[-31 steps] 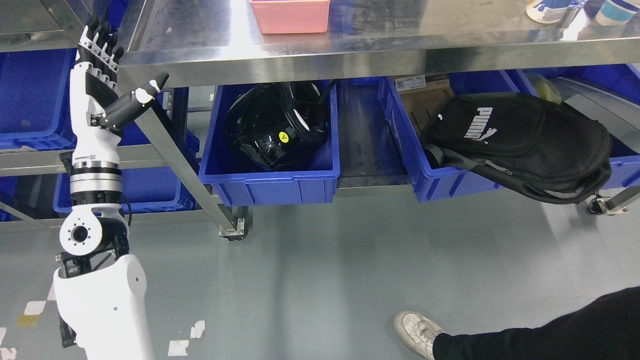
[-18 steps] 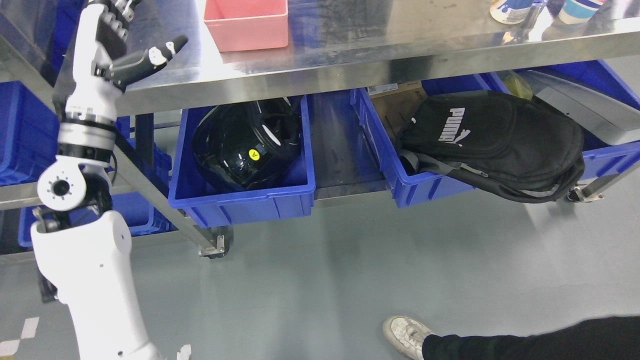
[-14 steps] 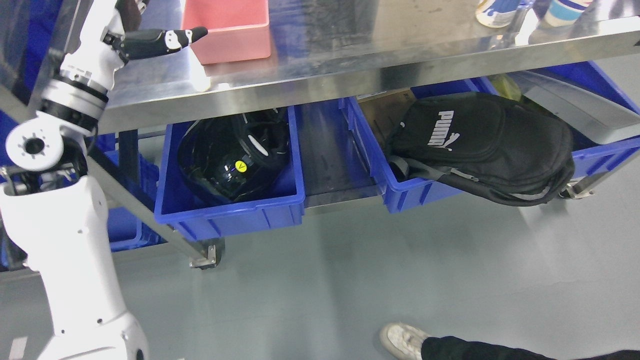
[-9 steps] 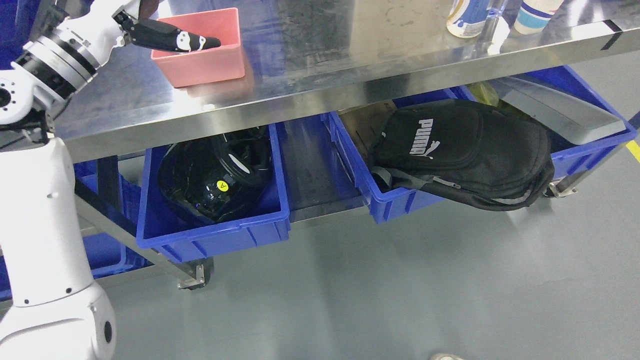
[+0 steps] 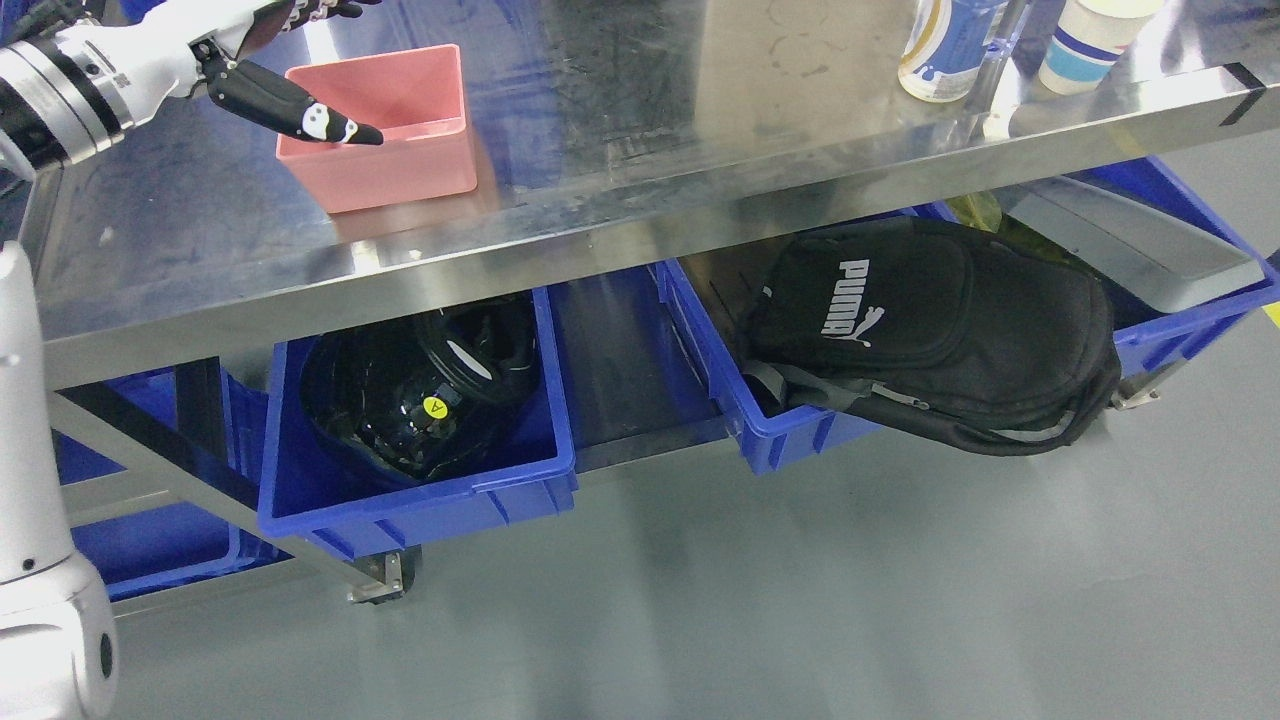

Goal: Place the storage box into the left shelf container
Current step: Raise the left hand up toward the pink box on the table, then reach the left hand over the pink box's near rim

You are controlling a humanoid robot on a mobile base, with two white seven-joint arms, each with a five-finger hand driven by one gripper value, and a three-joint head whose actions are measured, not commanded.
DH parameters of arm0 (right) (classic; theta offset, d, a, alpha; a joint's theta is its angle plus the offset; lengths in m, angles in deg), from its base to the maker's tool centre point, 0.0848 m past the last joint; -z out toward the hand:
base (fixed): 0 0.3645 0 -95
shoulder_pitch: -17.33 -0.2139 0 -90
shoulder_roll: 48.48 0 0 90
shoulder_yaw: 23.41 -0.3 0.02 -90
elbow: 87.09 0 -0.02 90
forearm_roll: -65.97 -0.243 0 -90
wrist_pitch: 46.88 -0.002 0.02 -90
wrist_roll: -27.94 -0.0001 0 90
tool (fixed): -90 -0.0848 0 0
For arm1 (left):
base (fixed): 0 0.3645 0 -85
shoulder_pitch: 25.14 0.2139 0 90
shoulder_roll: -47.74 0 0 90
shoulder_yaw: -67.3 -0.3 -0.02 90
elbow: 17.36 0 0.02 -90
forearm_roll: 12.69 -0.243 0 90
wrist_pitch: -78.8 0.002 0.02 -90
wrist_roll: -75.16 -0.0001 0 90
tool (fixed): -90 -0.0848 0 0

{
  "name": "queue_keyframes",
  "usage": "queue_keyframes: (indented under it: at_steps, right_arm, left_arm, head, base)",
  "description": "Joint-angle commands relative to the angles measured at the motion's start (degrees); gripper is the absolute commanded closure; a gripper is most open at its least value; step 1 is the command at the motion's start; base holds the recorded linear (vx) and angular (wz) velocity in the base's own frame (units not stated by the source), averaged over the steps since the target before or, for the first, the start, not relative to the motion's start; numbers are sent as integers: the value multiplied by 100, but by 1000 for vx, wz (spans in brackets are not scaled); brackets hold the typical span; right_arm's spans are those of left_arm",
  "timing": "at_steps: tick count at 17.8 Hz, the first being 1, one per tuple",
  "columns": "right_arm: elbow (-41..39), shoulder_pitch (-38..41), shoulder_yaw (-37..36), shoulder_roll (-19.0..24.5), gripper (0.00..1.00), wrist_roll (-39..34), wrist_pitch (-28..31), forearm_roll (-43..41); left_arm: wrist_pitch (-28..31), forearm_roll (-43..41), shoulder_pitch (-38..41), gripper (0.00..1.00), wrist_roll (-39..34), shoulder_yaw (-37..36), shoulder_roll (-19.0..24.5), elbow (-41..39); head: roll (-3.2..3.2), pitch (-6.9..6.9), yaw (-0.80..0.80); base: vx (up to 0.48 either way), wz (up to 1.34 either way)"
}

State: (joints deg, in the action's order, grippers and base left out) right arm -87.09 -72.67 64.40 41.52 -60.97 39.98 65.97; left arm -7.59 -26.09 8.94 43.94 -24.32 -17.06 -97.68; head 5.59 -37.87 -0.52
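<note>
My left hand [image 5: 262,60] hovers at the far left edge of the steel desk [image 5: 620,170], fingers [image 5: 330,126] released, grasping nothing. One fingertip overlaps the near left rim of the pink storage box [image 5: 375,140].

White-shelled left arm with black-fingered hand, along the left edge of the frame

The left hand [image 5: 262,62] at upper left has a white palm casing and a black thumb [image 5: 290,107] bearing a white patch with small dark dots near its tip; behind it sits a banded wrist [image 5: 45,95] of silver and black rings, with tiny dark print on the white shell, and a smooth white forearm shell [image 5: 35,520] at lower left carries small dark screw holes and a round black port
</note>
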Motion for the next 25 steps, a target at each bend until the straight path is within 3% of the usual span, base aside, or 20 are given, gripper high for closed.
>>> queue_keyframes:
  at_steps: [1,3,9,12,20,25]
  right_arm:
    - [-100,-105,0,-100,1,-3,-2,0]
    - [-100,-105,0,-100,1,-3,-2,0]
    - [-100,-105,0,-100,1,-3,-2,0]
    - [-100,-105,0,-100,1,-3,-2,0]
    - [-100,-105,0,-100,1,-3,-2,0]
    - [-100,-105,0,-100,1,-3,-2,0]
  left_arm:
    - [-10,-67,-60,2,55,-724,433,123]
    - [-10,-58,-43,2,108,-840,406,79]
    - [253,-32,-244,2,169,-893,-322,35]
    - [307,-14,-175,2,178,-980,-420,35]
    - [307,-540,81,5,178,-1192,-297,219]
    - [307,-577,72,17,248,-1121,-305,412]
  head:
    - [0,0,0]
    - [0,0,0]
    - [0,0,0]
    - [0,0,0]
    - [0,0,0]
    - [0,0,0]
  base:
    - [74,14]
    - [84,90]
    - [59,67]
    - [24,3]
    - [0,0]
    - [0,0]
